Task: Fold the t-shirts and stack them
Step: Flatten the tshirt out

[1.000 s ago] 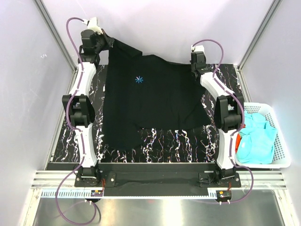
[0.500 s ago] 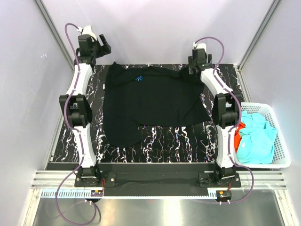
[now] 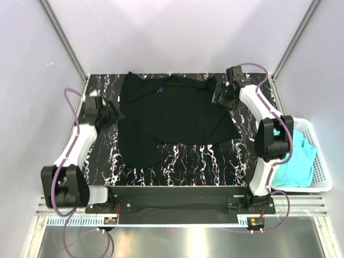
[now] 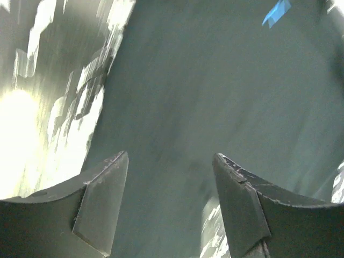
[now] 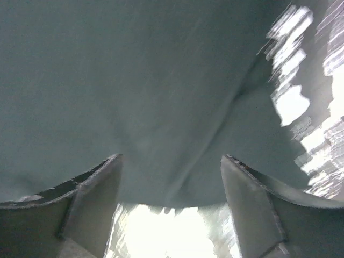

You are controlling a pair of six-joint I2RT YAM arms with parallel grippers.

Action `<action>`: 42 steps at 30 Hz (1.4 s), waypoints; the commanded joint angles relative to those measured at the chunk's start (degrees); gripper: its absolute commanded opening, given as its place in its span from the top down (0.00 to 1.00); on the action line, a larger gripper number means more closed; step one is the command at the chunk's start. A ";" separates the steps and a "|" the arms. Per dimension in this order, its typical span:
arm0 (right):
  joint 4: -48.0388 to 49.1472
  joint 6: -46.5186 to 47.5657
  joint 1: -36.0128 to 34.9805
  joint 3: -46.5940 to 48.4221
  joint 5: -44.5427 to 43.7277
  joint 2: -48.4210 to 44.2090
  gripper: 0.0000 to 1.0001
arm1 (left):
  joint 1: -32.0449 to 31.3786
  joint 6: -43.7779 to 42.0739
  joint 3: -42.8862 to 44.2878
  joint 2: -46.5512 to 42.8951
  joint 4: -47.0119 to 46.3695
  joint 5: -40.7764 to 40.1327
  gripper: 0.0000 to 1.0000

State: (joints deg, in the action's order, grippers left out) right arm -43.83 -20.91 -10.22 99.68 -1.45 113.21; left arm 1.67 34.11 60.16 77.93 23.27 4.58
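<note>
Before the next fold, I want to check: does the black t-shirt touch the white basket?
Apart. The top view shows a strip of bare marble table between the right edge of the black t-shirt and the basket.

Left arm: elbow folded back low near its base, forearm angled forward and inward.
Left gripper (image 3: pixel 107 114): fingers (image 4: pixel 102 204) spread apart, nothing between them.
Right arm: stretched far forward, wrist bent inward toward the left.
Right gripper (image 3: pixel 219 95): fingers (image 5: pixel 91 204) spread wide, nothing between them.
</note>
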 commanded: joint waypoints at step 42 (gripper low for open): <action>14.13 -6.69 -36.37 -15.39 28.00 6.23 0.35 | -0.62 6.93 -17.27 6.43 11.98 3.77 0.50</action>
State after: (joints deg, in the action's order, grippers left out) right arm -29.02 -29.19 -48.12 82.19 26.63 119.02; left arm 0.73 39.11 43.94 82.78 37.87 7.97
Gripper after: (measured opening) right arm 0.650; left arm 0.496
